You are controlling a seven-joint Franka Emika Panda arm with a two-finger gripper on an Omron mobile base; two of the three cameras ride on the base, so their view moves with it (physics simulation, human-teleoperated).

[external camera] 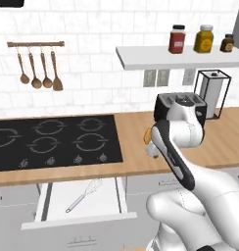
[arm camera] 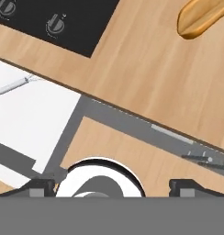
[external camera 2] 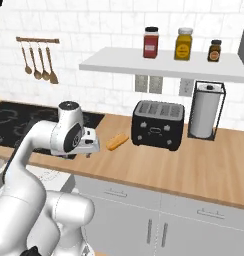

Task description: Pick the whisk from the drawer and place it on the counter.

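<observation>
Still, the whisk [external camera: 83, 194] is lying in the open drawer [external camera: 81, 218]; the gripper [arm camera: 111, 184], jaws spread and empty, is hovering above the counter [external camera: 136, 147], risking hitting its edge while descending.

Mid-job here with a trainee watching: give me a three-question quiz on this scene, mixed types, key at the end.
1. True or false: the whisk lies inside the open drawer.
2. What lies on the counter left of the toaster? A) a baguette B) a jar C) a spoon
3. How many jars stand on the wall shelf?

Key: 1 true. 2 A, the baguette. 3 three.
</observation>
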